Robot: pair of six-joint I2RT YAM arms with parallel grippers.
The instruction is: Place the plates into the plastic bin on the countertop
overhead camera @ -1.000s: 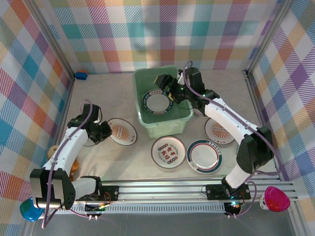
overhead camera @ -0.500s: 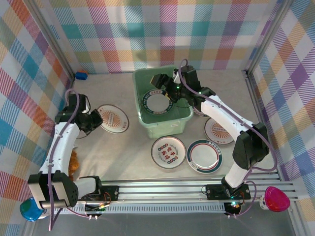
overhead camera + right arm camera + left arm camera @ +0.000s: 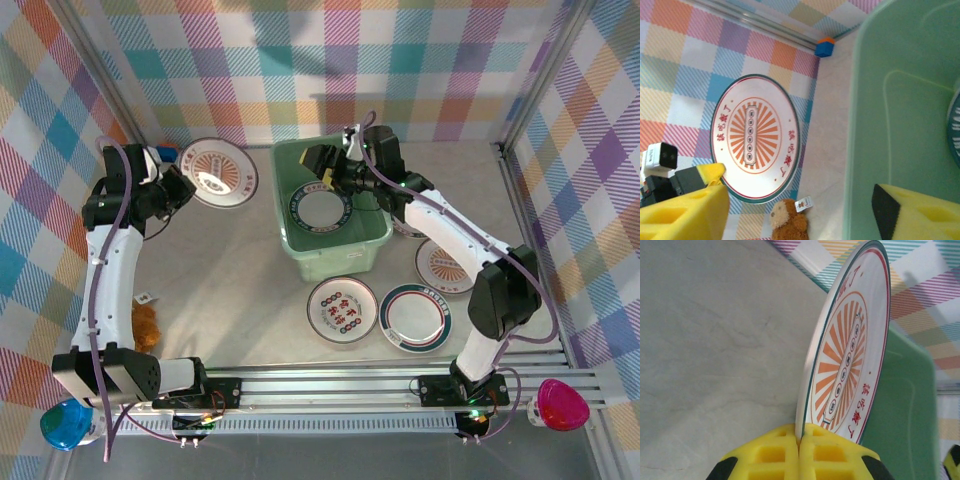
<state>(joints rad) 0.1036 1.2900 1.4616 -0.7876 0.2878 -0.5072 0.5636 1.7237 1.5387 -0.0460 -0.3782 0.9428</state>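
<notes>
Plates [image 3: 342,310]: carrying step, I'd judge. From above, an orange-sunburst plate [image 3: 213,172] is off the countertop [image 3: 230,300], pinched on edge by the left gripper [image 3: 178,186], left of the bin [image 3: 335,262]. One plate [image 3: 318,208] lies inside, and two wait in front and two to the right. Left wrist: fingers [image 3: 775,452] clamp the rim, hiding its lower edge. Next, likely, swing it over the bin wall. Right wrist: right gripper [image 3: 797,210] spread wide, empty, over the bin, its far side cropped.
</notes>
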